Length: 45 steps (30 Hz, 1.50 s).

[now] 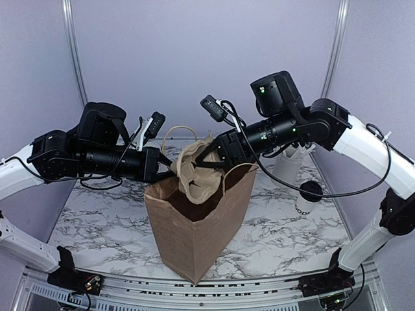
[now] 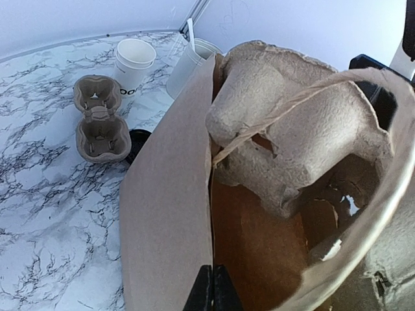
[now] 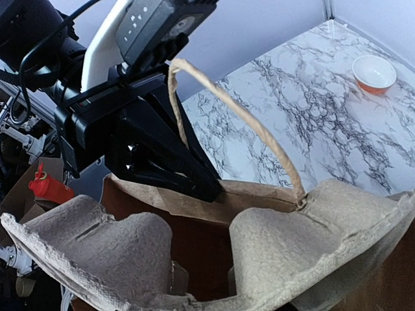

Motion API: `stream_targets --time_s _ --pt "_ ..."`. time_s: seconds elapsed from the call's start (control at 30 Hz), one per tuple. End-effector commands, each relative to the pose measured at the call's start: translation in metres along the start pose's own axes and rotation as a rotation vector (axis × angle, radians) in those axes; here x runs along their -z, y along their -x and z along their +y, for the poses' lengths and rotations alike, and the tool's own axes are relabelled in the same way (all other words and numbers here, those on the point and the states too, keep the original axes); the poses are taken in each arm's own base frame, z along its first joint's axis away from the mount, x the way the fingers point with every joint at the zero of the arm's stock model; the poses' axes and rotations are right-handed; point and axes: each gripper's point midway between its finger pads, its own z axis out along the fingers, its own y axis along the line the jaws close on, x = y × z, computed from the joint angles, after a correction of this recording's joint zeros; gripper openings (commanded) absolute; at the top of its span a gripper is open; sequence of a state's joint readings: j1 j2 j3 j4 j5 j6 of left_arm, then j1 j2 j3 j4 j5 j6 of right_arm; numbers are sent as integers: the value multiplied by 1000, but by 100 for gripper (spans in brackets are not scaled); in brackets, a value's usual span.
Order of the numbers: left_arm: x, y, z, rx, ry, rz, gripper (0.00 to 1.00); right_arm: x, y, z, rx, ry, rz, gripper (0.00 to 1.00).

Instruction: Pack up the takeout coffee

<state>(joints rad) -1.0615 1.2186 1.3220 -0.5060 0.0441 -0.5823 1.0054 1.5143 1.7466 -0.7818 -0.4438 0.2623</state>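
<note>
Marble table, paper bag held open on it, pulp cup carrier half inside.
The left end effector is pressed together on the bag's rim, and the right end effector pinches the carrier. It is best to pull the mouth wide and seat the carrier level at the bottom before letting go. The takeout coffee stands on the table near the bag's right side, lid on. Its dark lettering is only partly legible, something like "ODD".

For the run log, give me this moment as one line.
left claw: shut on paper bag rim | right claw: holding pulp cup carrier in bag mouth | takeout coffee: on table, unpacked
</note>
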Motion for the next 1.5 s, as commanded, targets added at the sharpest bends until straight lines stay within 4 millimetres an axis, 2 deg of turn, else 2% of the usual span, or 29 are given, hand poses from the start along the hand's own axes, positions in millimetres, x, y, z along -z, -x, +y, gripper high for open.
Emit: stream_targets --time_s 0.0,0.23,0.33,0.53,1.17,1.47 --pt "3 6 -8 -32 -17 -11 0 11 -7 1 -14 -29 15 36" --pt "3 6 -10 -57 -25 -1 0 22 -6 0 -10 -70 11 36" --pt "3 6 -11 -67 -29 5 0 31 5 6 2 -68 -22 36" --pt "3 5 -16 -81 -40 14 0 32 -2 3 -28 -90 17 35" --pt "-4 -2 -17 -95 -13 28 0 55 -5 15 -84 -89 40 35" --pt "-4 -2 -23 -112 -20 24 0 46 -28 -2 -135 -160 148 35"
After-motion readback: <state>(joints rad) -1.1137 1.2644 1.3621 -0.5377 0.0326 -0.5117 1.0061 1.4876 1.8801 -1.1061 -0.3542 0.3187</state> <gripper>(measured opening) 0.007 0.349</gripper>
